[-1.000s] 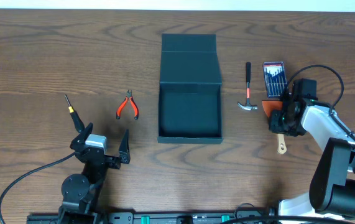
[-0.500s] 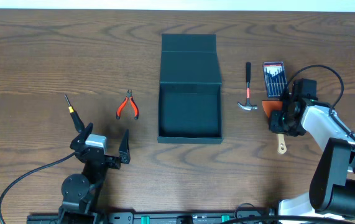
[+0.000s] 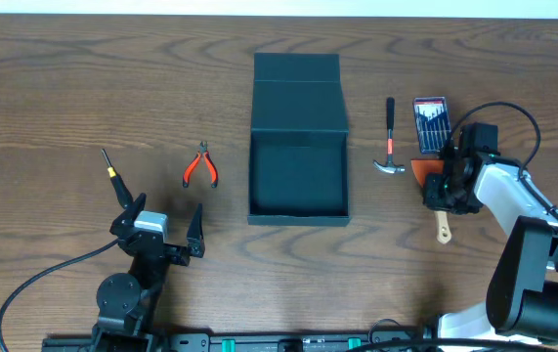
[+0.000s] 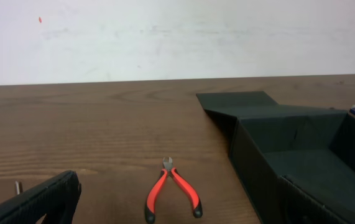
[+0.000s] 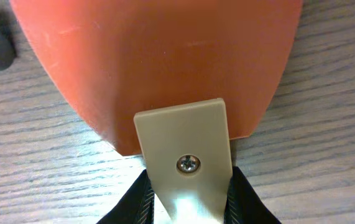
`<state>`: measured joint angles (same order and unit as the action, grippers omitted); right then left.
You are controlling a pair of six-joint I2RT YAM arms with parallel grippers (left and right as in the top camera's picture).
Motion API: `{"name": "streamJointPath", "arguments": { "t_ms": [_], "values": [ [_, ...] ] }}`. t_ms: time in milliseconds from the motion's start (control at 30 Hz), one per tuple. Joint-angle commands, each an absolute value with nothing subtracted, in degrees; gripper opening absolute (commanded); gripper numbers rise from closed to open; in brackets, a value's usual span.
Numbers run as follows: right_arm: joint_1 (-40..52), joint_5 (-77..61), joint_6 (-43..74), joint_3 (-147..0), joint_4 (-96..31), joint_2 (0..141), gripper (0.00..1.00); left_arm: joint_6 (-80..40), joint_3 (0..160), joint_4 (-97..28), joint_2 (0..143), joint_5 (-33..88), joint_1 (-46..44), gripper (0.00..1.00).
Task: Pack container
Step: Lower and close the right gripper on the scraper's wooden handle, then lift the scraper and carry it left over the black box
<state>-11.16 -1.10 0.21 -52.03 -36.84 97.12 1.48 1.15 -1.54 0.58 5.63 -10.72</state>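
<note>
Orange-handled pliers point(image 4: 172, 193) lie on the worktop point(image 4: 90, 124), tips toward its far edge; the open container point(image 4: 289, 134) stands nearer the right edge, its lid flap point(image 4: 236, 99) folded back

A dark brown wood-grain table point(image 3: 54, 78) fills the overhead view; a plain white wall point(image 4: 183, 37) runs along its 12 o'clock edge.

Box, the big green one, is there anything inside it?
No, the container is open and only its bare dark floor shows inside.
</note>
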Motion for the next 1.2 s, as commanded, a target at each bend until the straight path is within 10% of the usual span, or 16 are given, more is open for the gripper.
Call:
{"name": "streamJointPath", "arguments": {
  "t_ms": [0,1167],
  "values": [
    [-11.5,-1.8,-0.1,-54.8,-37.3,97.8,0.01,1.2,0.3,-3.6,0.2,6.9,-11.1,0.99],
    [-6.0,-1.5,-2.9,-68.3,-44.1,97.7,0.01,1.2,0.3,-3.6,0.2,6.9,-11.1,0.99]
  ]
}}
